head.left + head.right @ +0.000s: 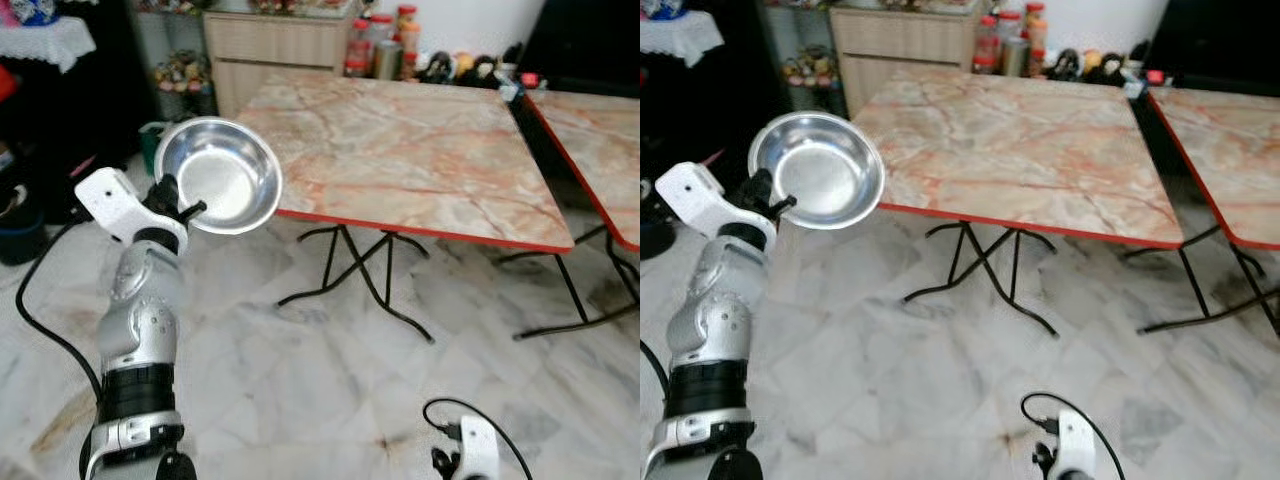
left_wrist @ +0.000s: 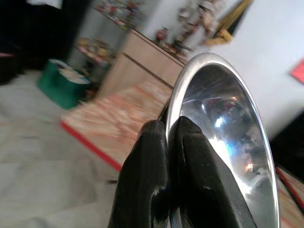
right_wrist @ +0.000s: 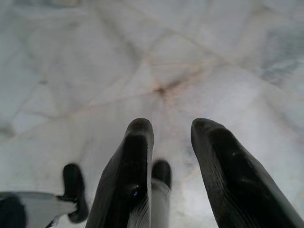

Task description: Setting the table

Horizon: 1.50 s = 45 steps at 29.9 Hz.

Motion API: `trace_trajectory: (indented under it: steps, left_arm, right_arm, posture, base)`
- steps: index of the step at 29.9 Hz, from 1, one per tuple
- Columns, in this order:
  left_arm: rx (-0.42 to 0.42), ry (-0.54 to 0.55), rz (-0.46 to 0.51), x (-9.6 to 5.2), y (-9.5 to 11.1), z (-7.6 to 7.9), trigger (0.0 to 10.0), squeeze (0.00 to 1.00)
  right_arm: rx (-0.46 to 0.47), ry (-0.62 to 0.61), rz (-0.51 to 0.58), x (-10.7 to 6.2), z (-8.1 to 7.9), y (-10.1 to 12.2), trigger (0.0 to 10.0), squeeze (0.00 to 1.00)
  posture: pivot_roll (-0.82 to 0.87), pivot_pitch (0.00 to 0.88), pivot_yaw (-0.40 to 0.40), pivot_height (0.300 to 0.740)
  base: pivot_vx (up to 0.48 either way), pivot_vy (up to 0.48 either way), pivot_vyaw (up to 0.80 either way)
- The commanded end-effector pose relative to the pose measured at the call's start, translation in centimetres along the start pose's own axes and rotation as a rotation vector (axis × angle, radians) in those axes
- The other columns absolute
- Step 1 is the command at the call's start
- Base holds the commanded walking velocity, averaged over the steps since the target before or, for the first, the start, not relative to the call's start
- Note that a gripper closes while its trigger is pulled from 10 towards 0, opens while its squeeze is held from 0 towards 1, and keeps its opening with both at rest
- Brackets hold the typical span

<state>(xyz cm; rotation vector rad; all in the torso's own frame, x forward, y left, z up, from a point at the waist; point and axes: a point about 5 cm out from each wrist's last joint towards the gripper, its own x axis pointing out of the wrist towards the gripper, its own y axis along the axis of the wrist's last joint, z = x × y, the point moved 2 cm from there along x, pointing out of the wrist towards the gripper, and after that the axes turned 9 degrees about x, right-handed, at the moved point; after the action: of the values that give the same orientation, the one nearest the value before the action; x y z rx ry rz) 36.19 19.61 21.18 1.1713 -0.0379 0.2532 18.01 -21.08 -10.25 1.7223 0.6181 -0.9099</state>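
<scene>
Left jaws [image 2: 166, 142] clamped on the rim of the steel bowl [image 1: 218, 176], a thin edge pinch; bowl held tilted in the air just off the near left corner of the marble tabletop [image 1: 400, 150]. Right jaws [image 3: 171, 142] parted, empty, hanging over the floor. Risks: bowl pivoting or slipping from the pinch; rim clipping the tabletop's red edge on approach.

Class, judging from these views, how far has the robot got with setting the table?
Done: nothing is laid on the marble-top table. In hand: the left gripper pinches the rim of a steel bowl, held tilted beside the table's near corner. Left: setting the bowl down. The right gripper hangs open above the floor.
</scene>
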Motion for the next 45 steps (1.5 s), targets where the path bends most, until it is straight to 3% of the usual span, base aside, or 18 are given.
trace_trajectory:
  steps: [1,45]
  left_arm:
    - [0.001,-0.054,0.013,0.16,0.38,1.61,10.0,0.00]
    - [0.006,-0.090,0.003,0.23,0.11,2.32,10.0,0.00]
  right_arm:
    - [0.003,-0.017,0.003,-0.10,0.59,0.09,10.0,0.00]
    - [0.014,-0.031,0.002,-0.09,0.63,0.07,10.0,0.00]
  posture:
    - [0.05,0.000,-0.041,0.740]
    - [0.05,0.000,-0.036,0.740]
  base:
    - [0.326,0.000,0.00]
    - [0.332,0.000,-0.10]
